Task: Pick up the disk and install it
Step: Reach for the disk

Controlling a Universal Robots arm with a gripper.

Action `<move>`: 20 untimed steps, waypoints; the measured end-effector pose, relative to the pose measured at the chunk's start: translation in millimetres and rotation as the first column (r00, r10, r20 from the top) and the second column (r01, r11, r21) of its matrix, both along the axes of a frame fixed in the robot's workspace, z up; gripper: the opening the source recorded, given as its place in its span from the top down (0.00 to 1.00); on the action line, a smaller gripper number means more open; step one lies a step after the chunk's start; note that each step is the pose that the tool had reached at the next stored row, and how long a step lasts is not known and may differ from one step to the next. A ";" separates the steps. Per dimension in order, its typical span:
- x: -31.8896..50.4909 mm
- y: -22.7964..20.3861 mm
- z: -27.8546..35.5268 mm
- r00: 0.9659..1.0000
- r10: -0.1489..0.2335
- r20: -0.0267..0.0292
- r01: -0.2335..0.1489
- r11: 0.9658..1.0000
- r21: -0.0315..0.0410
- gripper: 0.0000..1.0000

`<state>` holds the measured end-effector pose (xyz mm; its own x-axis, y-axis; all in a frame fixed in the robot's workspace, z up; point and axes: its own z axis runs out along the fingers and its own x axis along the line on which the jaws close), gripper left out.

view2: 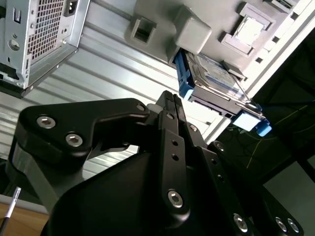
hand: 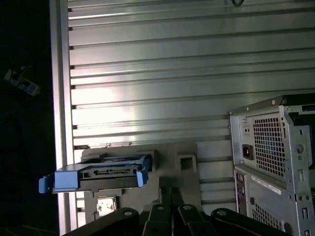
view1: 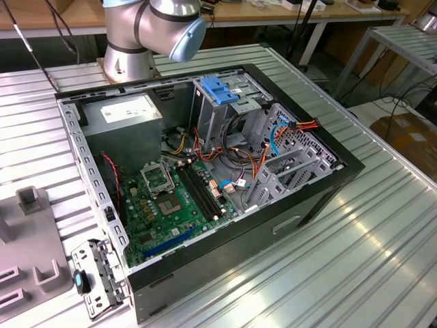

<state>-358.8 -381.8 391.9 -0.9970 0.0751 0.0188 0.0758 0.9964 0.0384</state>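
Open closed, empty claw (view2: 168, 98) before descent; centre over disk (view2: 211, 71); grip squarely across blue rails (view2: 183, 81), clear of grey holder (view2: 197, 29).

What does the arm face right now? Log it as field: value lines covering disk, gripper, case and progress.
disk: rests on the grey fixture, blue side rails fitted
gripper: shut, holding nothing, apart from the disk
computer case: open on the ribbed metal table
drive cage: inside the case, blue plastic top
progress: disk not yet picked up
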 end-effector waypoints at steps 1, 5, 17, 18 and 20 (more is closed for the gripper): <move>-7.2 0.2 0.0 1.000 0.000 0.000 0.000 1.000 0.000 0.85; -28.6 0.3 -0.2 1.000 0.000 0.000 0.000 1.000 0.000 0.85; -67.5 0.3 -1.4 1.000 0.025 0.000 -0.025 1.000 0.000 0.85; -70.9 0.3 -1.5 1.000 0.025 0.000 -0.025 1.000 0.000 0.85; -79.6 0.3 -1.5 1.000 0.026 0.000 -0.026 1.000 0.000 0.85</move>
